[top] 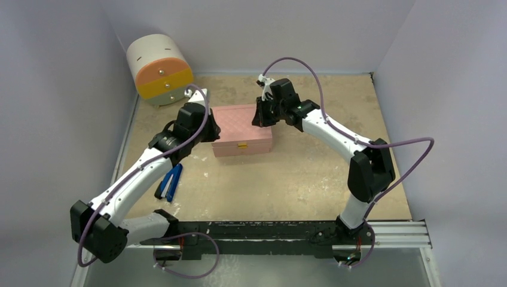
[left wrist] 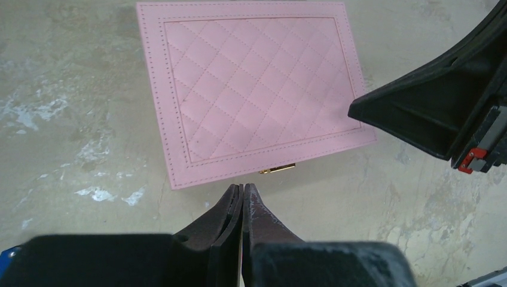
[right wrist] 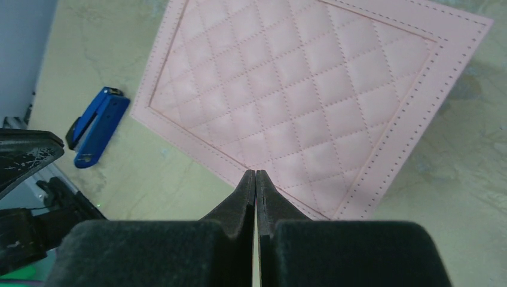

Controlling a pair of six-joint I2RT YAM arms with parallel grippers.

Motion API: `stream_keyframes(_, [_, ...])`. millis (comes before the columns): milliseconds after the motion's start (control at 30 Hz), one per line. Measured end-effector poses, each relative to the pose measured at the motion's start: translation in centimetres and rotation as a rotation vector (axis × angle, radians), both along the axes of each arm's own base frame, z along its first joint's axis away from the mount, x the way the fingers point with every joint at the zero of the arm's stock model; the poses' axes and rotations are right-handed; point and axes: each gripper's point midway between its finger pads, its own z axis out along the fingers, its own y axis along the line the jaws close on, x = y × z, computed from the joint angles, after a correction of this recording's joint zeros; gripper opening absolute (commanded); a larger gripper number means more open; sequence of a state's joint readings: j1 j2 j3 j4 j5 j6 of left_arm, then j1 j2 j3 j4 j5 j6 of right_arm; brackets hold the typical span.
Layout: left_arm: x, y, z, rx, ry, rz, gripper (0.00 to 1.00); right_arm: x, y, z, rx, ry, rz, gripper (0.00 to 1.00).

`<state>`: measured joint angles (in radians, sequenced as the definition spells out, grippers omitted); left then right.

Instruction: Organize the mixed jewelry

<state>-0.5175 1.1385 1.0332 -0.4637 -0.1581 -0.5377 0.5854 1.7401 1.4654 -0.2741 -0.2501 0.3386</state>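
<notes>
Top external, pink quilted box (top: 241,127) lid down, contents hidden, left tool (left wrist: 242,186) and right tool (right wrist: 255,173) pinched closed.

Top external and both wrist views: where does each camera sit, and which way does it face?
Top external: above and behind, looking down on the table; left arm and right arm show.
Left wrist: looks down on the pink box and its clasp; shut left gripper shows.
Right wrist: looks down on the box, blue tool beyond; shut right gripper shows.
All share the box.

Box (top: 242,128), stapler (top: 170,182), drawer unit (top: 158,69) (one each)
</notes>
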Motion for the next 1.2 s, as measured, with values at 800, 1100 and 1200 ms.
stream_keyframes(800, [2.9,-4.2,-7.8,-0.016,0.152,-0.083,0.0,-3.0,1.6,-2.9,-0.065,0.041,0.042,0.0])
stream_keyframes(1100, [3.0,-4.4,-9.3,-0.02,0.16,-0.083,0.0,-3.2,1.4,-5.3,-0.092,0.08,0.038,0.0])
stream_keyframes(1200, [3.1,-4.4,-9.4,-0.034,0.15,-0.079,0.0,-3.0,1.6,-5.7,-0.086,0.076,0.035,0.0])
